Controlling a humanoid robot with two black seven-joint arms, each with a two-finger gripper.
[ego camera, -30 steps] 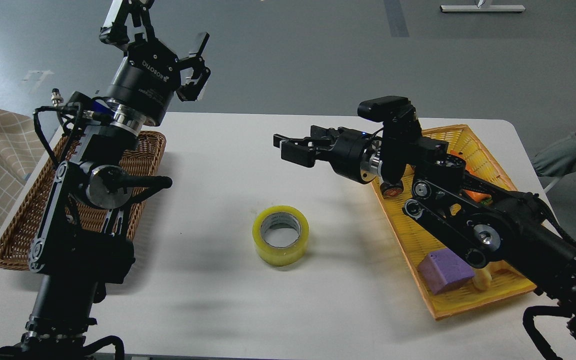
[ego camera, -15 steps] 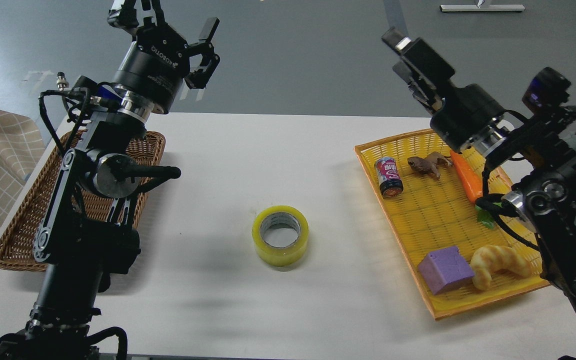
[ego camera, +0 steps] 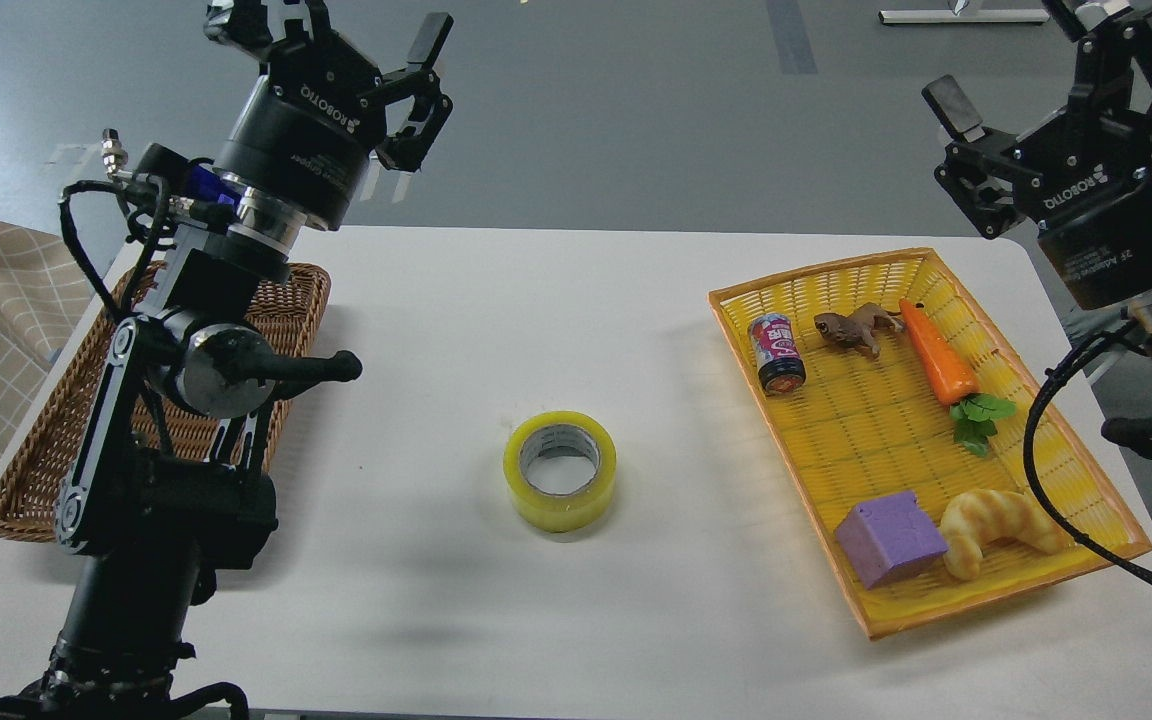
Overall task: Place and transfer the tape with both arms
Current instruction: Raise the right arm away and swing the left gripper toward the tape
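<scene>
Yellowish and translucent, the tape lies flat on the white table, near the middle and a little toward the near edge. Its grey-white core hole faces up, so the roll's axis stands vertical. Nothing touches it.

The left gripper is raised high above the far left of the table, over the brown wicker basket, with its fingers spread apart and holding nothing. The right gripper is also raised, beyond the far right corner of the table; one finger is visible, the other is cut by the top edge, and it is open and empty.

The yellow tray at right holds a purple cube, a croissant, a carrot, a small can and a brown toy frog.
</scene>
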